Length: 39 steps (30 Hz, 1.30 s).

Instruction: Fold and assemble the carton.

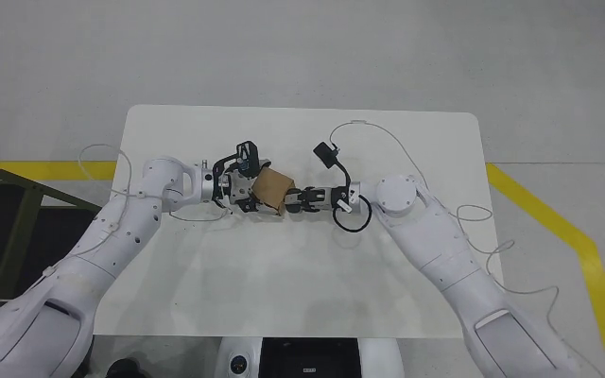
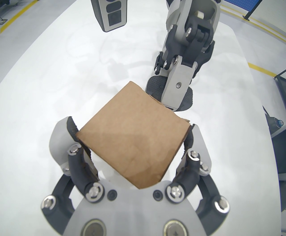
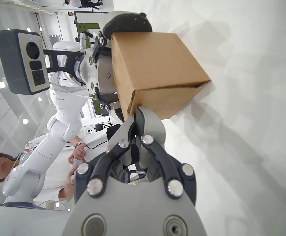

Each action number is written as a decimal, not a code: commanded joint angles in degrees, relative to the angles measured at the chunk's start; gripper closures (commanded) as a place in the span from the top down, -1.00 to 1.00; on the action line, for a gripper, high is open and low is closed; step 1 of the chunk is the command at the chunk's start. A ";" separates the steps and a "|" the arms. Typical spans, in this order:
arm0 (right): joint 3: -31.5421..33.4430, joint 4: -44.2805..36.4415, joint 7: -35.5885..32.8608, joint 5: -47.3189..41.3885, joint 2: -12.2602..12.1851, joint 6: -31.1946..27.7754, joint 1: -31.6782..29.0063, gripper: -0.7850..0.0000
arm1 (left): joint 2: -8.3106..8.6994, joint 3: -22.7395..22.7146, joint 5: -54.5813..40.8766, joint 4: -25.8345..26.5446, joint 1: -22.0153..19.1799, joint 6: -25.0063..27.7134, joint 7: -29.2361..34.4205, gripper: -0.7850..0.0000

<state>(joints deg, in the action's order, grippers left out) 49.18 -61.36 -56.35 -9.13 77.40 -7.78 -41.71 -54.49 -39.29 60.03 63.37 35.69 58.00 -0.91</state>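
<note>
The place looks like a robotics lab or an industrial test hall. A plain white worktop (image 1: 302, 283) stands on a smooth grey floor (image 1: 284, 47) marked with yellow safety lines (image 1: 47, 171), of the kind that fence off a work cell. Thin white cables (image 1: 397, 137) trail loosely over the worktop. In the right wrist view the room behind is large and white, lit by rows of round ceiling lights (image 3: 25, 121). A blue panel (image 2: 252, 4) on a dark stand borders the floor.

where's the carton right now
In the top view the carton is near the middle of the table, between both arms: the left gripper is open around it, the right gripper pinches one edge.
</note>
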 commanded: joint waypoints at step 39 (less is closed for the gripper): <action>22.48 -10.46 13.92 9.73 -6.08 -26.99 -8.57 1.00 | 9.90 -18.30 -34.25 4.70 1.10 -3.95 21.19 1.00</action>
<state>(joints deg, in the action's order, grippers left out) 71.20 -71.66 -43.30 -1.00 71.46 -34.04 -50.29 -44.76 -57.04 26.11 67.96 36.63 54.39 19.82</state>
